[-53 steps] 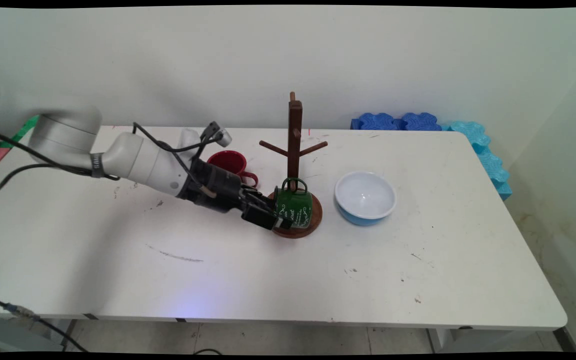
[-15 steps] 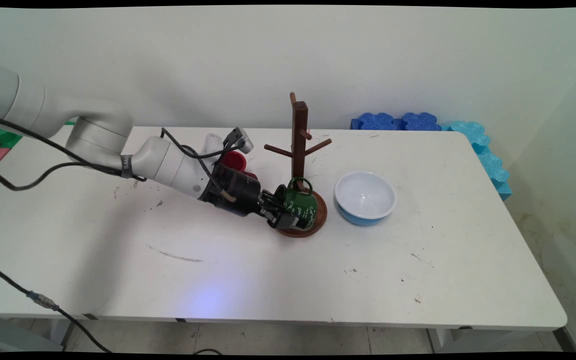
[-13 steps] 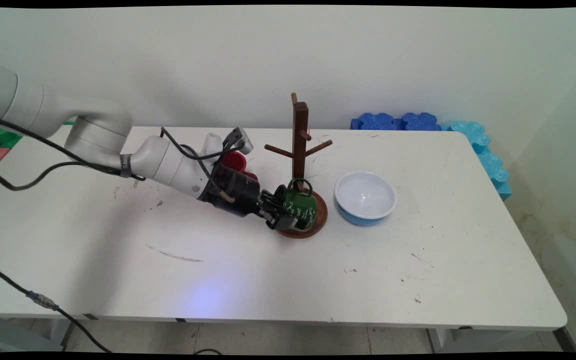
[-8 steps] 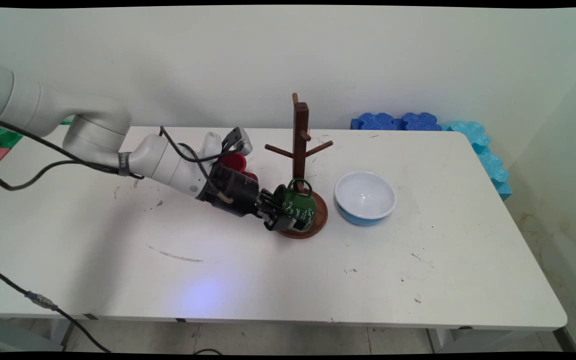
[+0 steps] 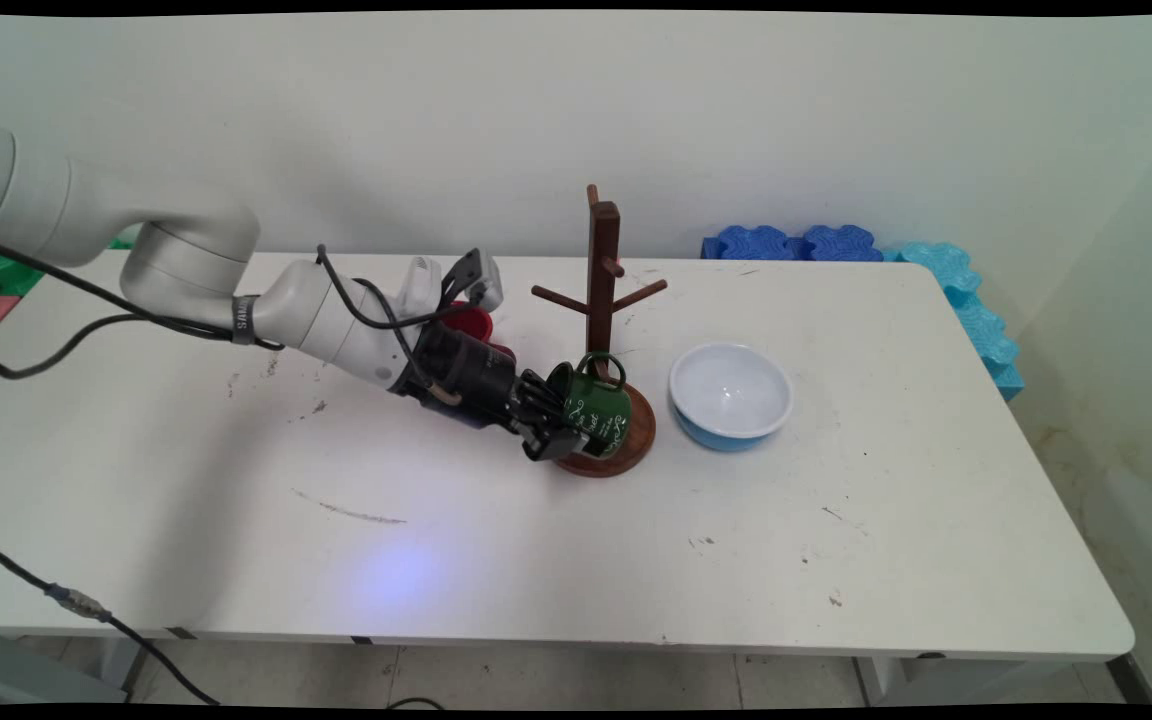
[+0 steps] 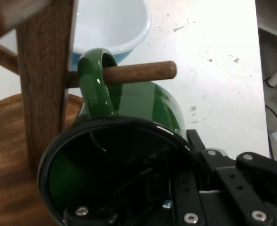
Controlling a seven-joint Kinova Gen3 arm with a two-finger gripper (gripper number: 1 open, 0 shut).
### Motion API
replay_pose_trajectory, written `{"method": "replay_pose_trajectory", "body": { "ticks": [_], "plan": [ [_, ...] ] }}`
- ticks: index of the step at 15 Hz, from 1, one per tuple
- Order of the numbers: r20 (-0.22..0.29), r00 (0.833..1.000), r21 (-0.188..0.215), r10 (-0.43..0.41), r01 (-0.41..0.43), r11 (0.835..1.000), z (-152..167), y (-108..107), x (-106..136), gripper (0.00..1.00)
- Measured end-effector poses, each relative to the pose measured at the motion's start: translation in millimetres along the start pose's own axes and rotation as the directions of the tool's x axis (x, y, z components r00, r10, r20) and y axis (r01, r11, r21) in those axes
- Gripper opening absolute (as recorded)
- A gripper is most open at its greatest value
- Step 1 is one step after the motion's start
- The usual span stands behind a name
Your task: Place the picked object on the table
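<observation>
Mug tree (image 5: 600, 330) nudged slightly right, tool (image 5: 554, 425) clamped on green mug (image 5: 596, 412), handle over low peg (image 6: 138, 72)

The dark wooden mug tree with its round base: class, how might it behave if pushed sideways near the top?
The dark wooden mug tree looks stiff. Tall post, modest base: probably tips rather than slides. The green enamel mug hooked on a low peg may swing.

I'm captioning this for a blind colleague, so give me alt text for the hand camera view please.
Close up, a green mug hangs by its handle on a wooden peg of a mug tree, its dark open mouth facing the camera, with the black gripper clamped on its rim. Behind are a blue bowl with a white inside and the white table.
</observation>
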Motion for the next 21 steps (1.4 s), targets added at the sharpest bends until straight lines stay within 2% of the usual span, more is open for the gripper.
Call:
{"method": "replay_pose_trajectory", "body": {
  "ticks": [8,17,21],
  "plan": [
    [0.024,0.993,-0.016,0.113,-0.113,0.994,-6,7,3,0.00],
    [0.037,0.970,-0.035,0.238,-0.237,0.971,-16,19,7,0.00],
    [0.042,0.963,-0.038,0.266,-0.265,0.964,-22,23,6,0.00]
  ]
}}
